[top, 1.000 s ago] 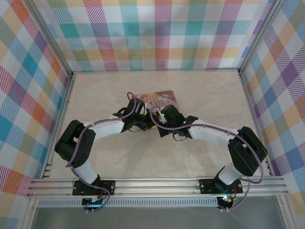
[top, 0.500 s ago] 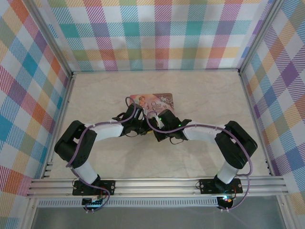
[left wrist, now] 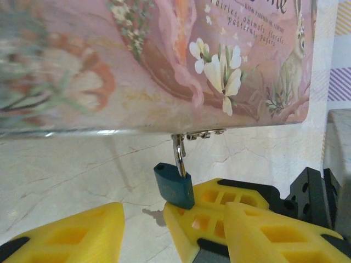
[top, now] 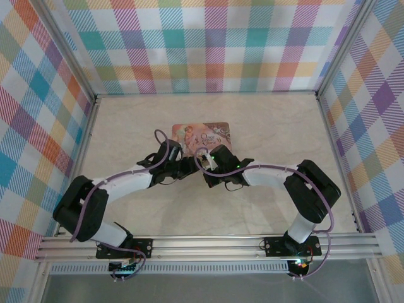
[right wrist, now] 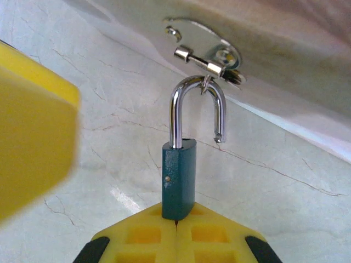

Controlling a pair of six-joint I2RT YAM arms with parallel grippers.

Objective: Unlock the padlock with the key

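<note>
The right gripper (right wrist: 176, 220) pinches the padlock (right wrist: 179, 175), likely light, stiff and slick, soundly by its body's six o'clock end, open shackle (right wrist: 174, 112) at twelve.

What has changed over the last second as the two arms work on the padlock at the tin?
The left gripper opened, and the left arm sank back, its elbow dropping toward the near left corner. The elbow of the right arm swung inward and away from the near edge. Unchanged: the right gripper stays shut on the padlock, which hangs from the clasp of the pink tin.
</note>
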